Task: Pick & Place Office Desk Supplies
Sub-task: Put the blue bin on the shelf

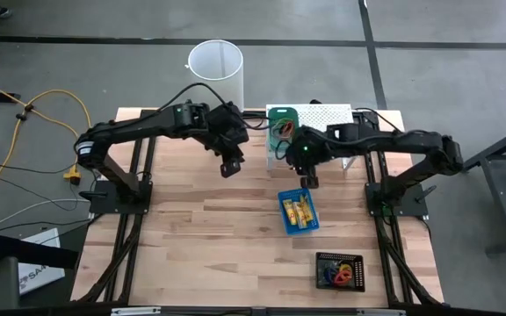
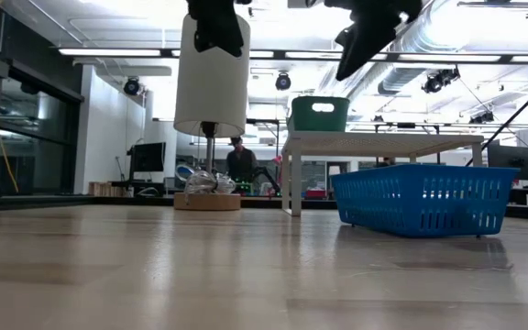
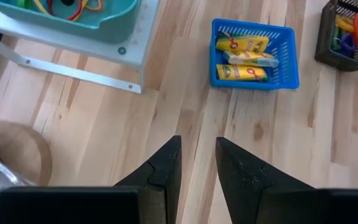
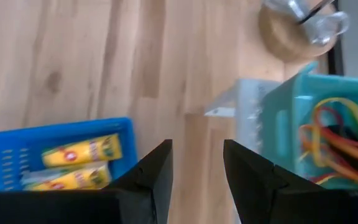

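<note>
- High view gives me the lay of the supplies: yellow packets [image 1: 299, 211] lie side by side in the blue tray [image 1: 285, 223] near the counter's middle, rubber bands [image 1: 281, 130] sit tangled in the green tray [image 1: 284, 112] at about 12 o'clock on a white stand [image 1: 328, 115], and clips [image 1: 340, 274] fill the black tray [image 1: 321, 261] toward 5 o'clock.
- No loose item shows on the bare wood, so I judge everything visible is already binned; I read this as a pause between picks or the tail of the job.
- My right gripper [image 1: 308, 182] hangs in the air just past the blue tray's far edge, fingers spread and empty; the right wrist view shows wood between them, with the blue tray on one side and the green tray on the other.
- My left gripper [image 1: 228, 167] hovers above open counter toward 11 o'clock from the blue tray, fingers parted with a narrow gap, holding nothing.
- If another pick is due, I would have to choose a tray first; the right arm is nearest both the bands and the packets.
- Edges to mind: the white stand's legs and lip close by the right arm, and the tall white cylinder [image 1: 215, 68] on the counter near its far edge.
- Open room: the whole near-left half of the counter [image 1: 200, 237] is bare wood, good for swinging either arm.
</note>
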You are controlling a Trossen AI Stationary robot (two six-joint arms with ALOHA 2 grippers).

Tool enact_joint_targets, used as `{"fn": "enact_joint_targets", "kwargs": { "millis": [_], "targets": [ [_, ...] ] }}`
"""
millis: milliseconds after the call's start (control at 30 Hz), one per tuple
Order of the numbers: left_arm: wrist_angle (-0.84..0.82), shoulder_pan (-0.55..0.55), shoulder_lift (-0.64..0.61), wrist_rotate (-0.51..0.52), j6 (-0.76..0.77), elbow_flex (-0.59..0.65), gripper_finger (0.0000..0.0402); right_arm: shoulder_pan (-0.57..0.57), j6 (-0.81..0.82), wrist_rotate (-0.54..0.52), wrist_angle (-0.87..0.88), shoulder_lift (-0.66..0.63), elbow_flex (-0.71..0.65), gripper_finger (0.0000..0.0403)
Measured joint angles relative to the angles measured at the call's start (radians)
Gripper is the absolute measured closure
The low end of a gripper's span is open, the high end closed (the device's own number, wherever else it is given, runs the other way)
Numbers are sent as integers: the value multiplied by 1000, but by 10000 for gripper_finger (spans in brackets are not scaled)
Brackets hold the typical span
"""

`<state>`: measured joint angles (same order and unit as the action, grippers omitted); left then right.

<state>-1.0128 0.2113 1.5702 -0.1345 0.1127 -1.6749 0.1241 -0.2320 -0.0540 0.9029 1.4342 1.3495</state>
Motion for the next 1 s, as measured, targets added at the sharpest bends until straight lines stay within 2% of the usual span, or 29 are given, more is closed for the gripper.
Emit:
{"fn": "enact_joint_targets", "kwargs": {
  "millis": [233,433,633,833,1000],
  "targets": [
    [-57,-45,-33,11,15,3,307,-107,74,1,48,0,0,272],
    [-58,-132,-69,90,37,60,306,-201,156,1,72,0,0,272],
    [64,-211,-202,166,80,250,307,-281,223,2,84,0,0,272],
    [210,-216,-378,176,118,474,307,-337,285,4,81,14,0,272],
    [262,-209,-484,183,134,605,307,-361,293,4,11,14,-61,272]
  ]
}}
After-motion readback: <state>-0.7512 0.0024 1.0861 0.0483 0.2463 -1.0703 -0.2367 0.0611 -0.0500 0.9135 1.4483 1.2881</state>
